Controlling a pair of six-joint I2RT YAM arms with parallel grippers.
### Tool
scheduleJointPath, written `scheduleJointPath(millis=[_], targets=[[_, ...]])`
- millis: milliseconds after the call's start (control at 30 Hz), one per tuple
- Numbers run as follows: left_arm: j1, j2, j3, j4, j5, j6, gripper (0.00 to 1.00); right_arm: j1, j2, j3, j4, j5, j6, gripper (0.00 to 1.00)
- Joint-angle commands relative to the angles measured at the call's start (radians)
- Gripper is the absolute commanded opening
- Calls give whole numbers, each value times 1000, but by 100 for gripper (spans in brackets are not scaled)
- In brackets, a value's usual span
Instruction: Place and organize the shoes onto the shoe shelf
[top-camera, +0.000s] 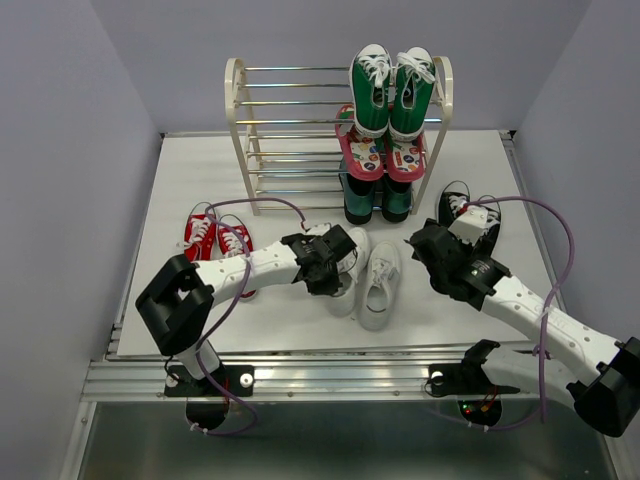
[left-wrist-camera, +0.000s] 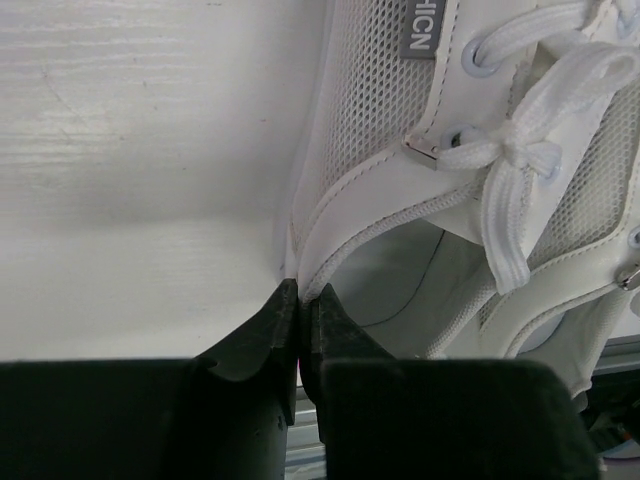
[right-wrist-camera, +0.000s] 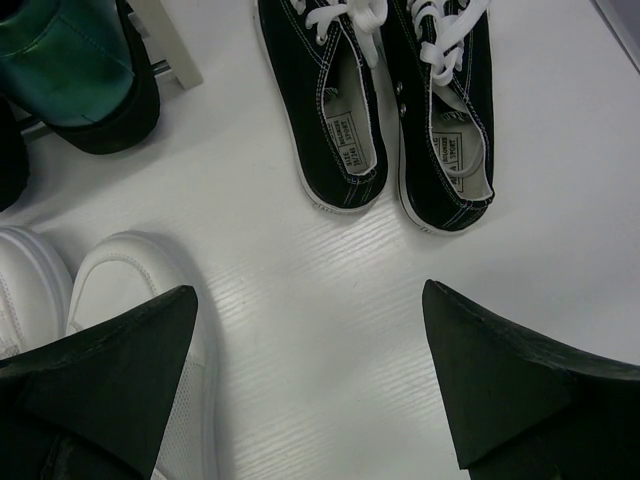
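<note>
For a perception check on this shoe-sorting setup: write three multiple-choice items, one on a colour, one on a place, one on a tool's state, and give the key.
1. The pair on the top tier of the shoe shelf is:
A) green
B) red
C) black

2. The red sneakers lie:
A) on the shelf's bottom tier
B) on the table, left of the white sneakers
C) right of the white sneakers

3. The left tool is:
A) open above the table
B) shut on a red sneaker
C) shut on a white sneaker's collar

Key:
1 A: green high-tops stand on the top rods.
2 B: the top view shows the red pair on the table's left side.
3 C: the left wrist view shows its fingers pinched on the white collar edge.
</note>
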Motion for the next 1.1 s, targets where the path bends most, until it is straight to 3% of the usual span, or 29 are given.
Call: scheduleJointPath(millis=[0,200,667,1067], targets=[[-15,-22,66,-105,-53,-29,0,2,-23,-1,0,41,23,100],[-15,-61,101,-189,-149,-63,0,2,-18,-2,0,41,23,100],[-11,-204,56,-173,-363,-77,0,2,-18,1,-12,64,26,100],[158,-238,17,1,-387,35,0,2,-8,11,-32,79,28,100]])
